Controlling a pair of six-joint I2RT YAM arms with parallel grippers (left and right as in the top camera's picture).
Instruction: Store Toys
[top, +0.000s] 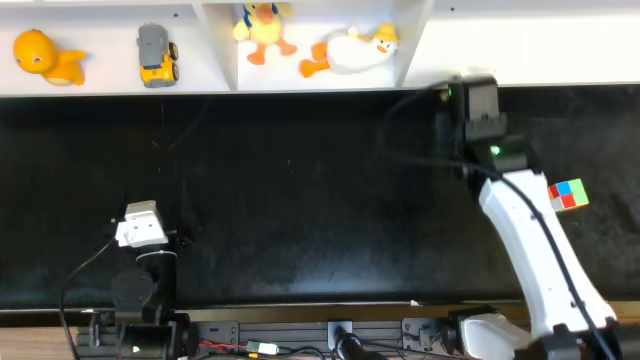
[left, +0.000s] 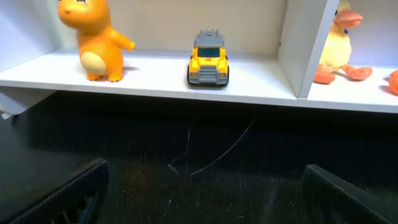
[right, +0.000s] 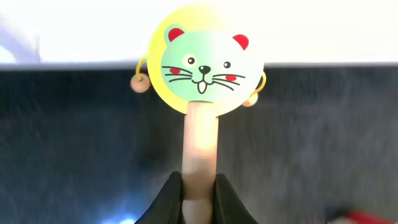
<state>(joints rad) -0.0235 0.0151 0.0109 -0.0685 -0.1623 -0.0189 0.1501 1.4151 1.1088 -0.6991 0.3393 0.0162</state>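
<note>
The right arm (top: 530, 240) has a long, smooth white link with rounded edges. It ends in a black boxy wrist section (top: 480, 110) with a small green light (top: 494, 151), and a black cable (top: 392, 135) loops beside it. The left arm (top: 140, 285) is black, topped by a white blocky part (top: 141, 226), with a thin dark cable (top: 85, 265) curving off. The left gripper (left: 205, 186) has dark, finely ribbed fingers (left: 68, 193). The right gripper (right: 199, 186) has smooth black ones.
</note>
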